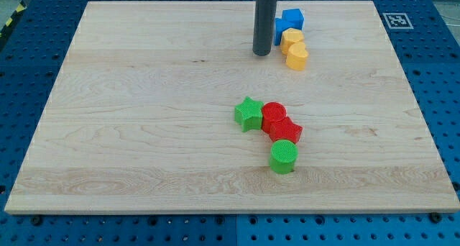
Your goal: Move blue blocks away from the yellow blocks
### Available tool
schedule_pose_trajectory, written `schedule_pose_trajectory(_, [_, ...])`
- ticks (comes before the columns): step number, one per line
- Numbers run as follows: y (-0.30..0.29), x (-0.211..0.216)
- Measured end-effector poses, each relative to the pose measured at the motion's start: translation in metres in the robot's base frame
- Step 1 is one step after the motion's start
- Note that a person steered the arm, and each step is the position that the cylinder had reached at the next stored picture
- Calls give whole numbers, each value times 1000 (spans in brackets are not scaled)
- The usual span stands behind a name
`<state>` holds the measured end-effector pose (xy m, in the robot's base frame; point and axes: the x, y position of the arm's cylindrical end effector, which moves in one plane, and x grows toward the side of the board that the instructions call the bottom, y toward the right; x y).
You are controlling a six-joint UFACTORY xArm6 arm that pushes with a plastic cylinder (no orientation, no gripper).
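Observation:
My tip [261, 54] rests on the board near the view's top, just left of a tight cluster of blue and yellow blocks. A blue block [292, 19] sits at the cluster's top right. A second blue block [278, 36] stands below and left of it, just right of the rod. A yellow round-edged block [292, 38] touches the blue ones, and a yellow heart-shaped block [297, 57] lies just below it. The tip stands about a block's width left of the yellow blocks.
A green star [249, 114], a red cylinder [274, 114], a red star-like block [285, 129] and a green cylinder [284, 156] are bunched at the board's centre. The wooden board [144, 116] lies on a blue perforated table.

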<state>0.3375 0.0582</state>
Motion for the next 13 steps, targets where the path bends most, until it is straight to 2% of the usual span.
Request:
schedule_pose_trajectory(4, [17, -76])
schedule_pose_trajectory(8, [44, -124])
schedule_pose_trajectory(13, [78, -134])
